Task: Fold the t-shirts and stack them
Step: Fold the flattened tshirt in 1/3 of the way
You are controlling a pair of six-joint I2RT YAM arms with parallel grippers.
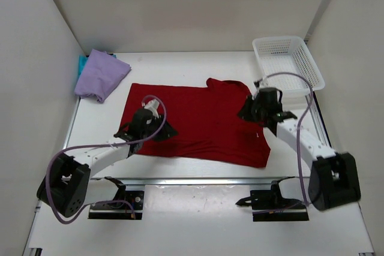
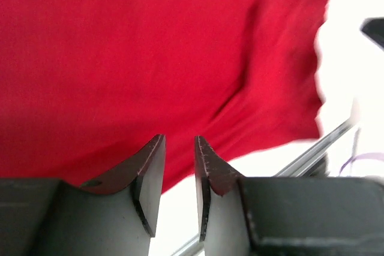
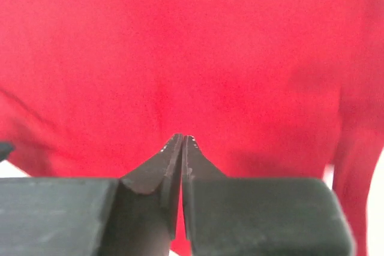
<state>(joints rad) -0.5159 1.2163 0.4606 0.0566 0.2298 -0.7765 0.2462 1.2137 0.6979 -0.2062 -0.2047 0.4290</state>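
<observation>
The deep red t-shirt (image 1: 198,121) lies spread flat in the middle of the table. The lavender t-shirt (image 1: 102,75) lies folded at the back left, on the teal t-shirt (image 1: 80,64), of which only an edge shows. My left gripper (image 1: 153,125) hovers over the red shirt's left part. In the left wrist view the left gripper (image 2: 179,139) is slightly open and empty above the red cloth (image 2: 150,46), near its edge. My right gripper (image 1: 252,109) is over the shirt's right sleeve area. In the right wrist view the right gripper (image 3: 182,137) is shut, holding nothing, with red cloth (image 3: 192,46) below.
A white mesh basket (image 1: 288,64) stands at the back right, just behind the right arm. White walls enclose the table on the left, back and right. A metal rail (image 1: 198,179) runs along the near edge in front of the shirt.
</observation>
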